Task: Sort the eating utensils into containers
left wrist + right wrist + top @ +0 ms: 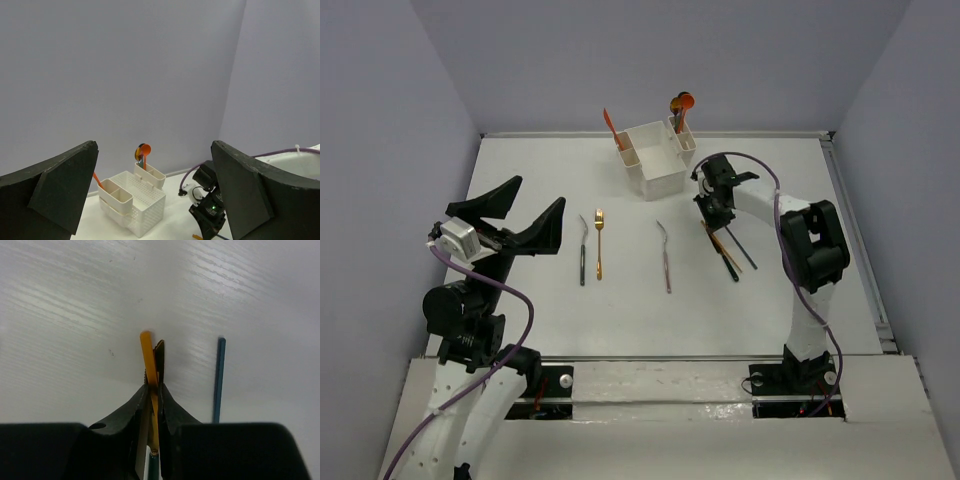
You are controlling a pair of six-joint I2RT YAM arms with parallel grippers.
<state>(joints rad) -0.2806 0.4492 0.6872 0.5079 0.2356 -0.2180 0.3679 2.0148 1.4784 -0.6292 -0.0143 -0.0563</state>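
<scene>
My right gripper (156, 390) points down at the table, shut on a slim orange-yellow stick. A black utensil (160, 356) is pressed against the stick between the same fingers. In the top view the right gripper (712, 222) sits at the upper end of these pieces (728, 258). A teal utensil (218, 380) lies just to the right, untouched. The white container (655, 160) stands behind, with an orange utensil (612, 128) and an orange spoon (680, 104) in its narrow side compartments. My left gripper (520, 225) hangs open and empty above the table's left side.
A black-handled silver fork (582, 250), a gold fork (599, 243) and a purple-handled utensil (664, 257) lie in a row on the white table. In the left wrist view, the container (132, 200) and the right arm (210, 210) show between the spread left fingers (55, 190).
</scene>
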